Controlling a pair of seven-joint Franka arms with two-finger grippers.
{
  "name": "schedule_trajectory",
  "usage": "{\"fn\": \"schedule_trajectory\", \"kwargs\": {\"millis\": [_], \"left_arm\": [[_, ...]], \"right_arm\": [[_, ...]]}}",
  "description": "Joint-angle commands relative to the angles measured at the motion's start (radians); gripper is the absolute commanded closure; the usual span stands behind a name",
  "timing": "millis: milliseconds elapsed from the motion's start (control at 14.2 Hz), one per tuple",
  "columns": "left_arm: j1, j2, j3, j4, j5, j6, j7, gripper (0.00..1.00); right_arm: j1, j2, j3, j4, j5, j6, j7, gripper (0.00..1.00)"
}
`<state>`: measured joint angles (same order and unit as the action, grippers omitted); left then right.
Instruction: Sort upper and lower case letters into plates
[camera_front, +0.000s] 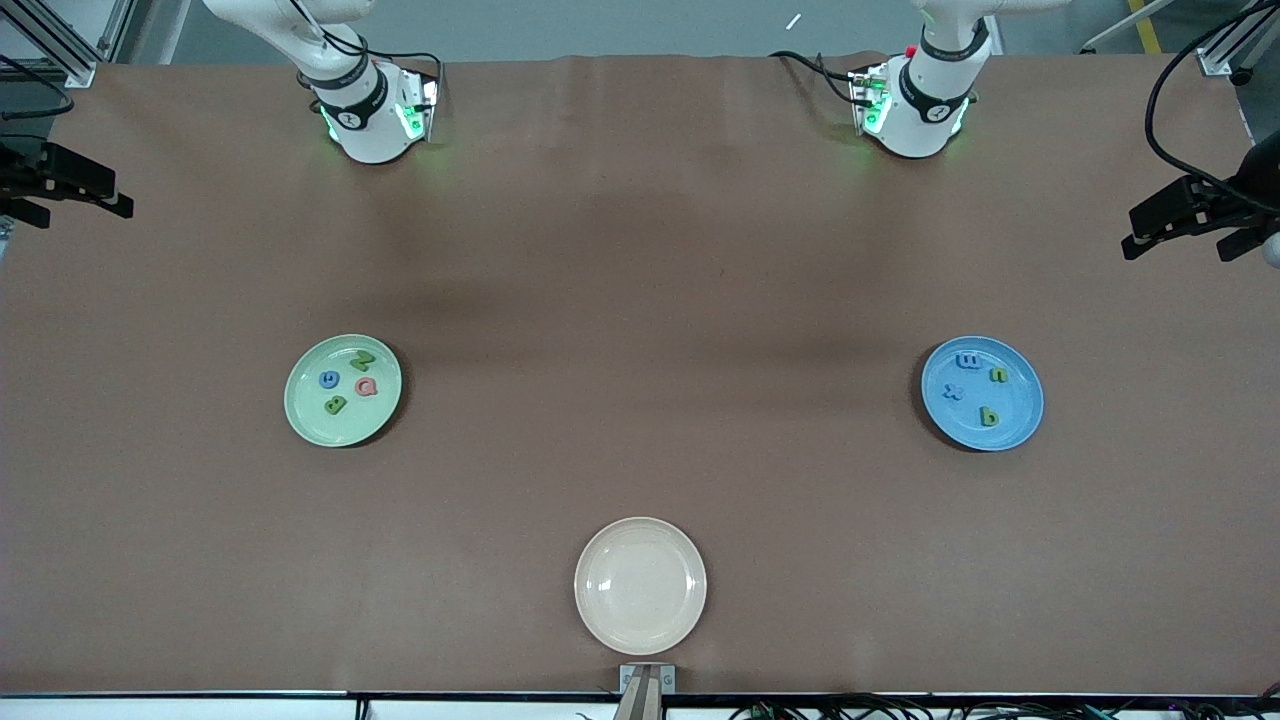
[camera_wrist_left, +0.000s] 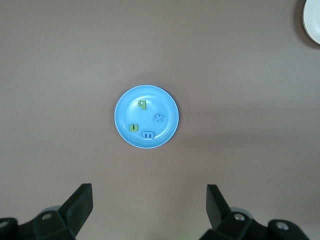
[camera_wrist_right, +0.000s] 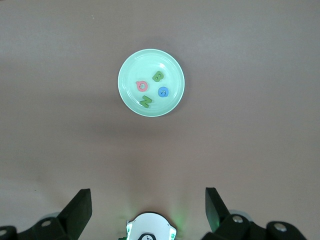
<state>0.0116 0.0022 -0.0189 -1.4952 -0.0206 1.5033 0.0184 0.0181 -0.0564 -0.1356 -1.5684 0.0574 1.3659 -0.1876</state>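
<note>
The mint green plate lies toward the right arm's end and holds the green N, blue G, pink Q and green B. The sky blue plate lies toward the left arm's end and holds the blue m, green n, blue x and green b. My left gripper is open and empty, high over the blue plate. My right gripper is open and empty, high over the mint plate. Both grippers show in the front view.
An empty cream-white plate lies mid-table, nearest the front camera; its edge shows in the left wrist view. The two arm bases stand at the table's edge. My black grippers stick in at both ends.
</note>
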Motion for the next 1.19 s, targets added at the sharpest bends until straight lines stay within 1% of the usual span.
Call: {"fn": "schedule_trajectory", "kwargs": {"millis": [0, 211, 562, 773, 1124], "left_arm": [[-0.005, 0.004, -0.001, 0.016, 0.013, -0.020, 0.002, 0.00], [-0.004, 0.004, -0.001, 0.016, 0.013, -0.020, 0.002, 0.00], [-0.006, 0.004, -0.001, 0.016, 0.013, -0.020, 0.002, 0.00], [-0.004, 0.004, -0.001, 0.016, 0.013, -0.020, 0.002, 0.00], [-0.004, 0.004, -0.001, 0.016, 0.011, -0.020, -0.002, 0.00]], "right_arm": [[0.002, -0.031, 0.034, -0.031, -0.016, 0.025, 0.007, 0.00], [-0.003, -0.033, 0.056, -0.031, -0.025, 0.029, 0.008, 0.00], [-0.004, -0.033, 0.057, -0.030, -0.021, 0.033, 0.020, 0.00], [-0.004, -0.033, 0.057, -0.030, -0.008, 0.036, 0.095, 0.00], [-0.004, -0.033, 0.057, -0.031, 0.006, 0.032, 0.102, 0.00]]}}
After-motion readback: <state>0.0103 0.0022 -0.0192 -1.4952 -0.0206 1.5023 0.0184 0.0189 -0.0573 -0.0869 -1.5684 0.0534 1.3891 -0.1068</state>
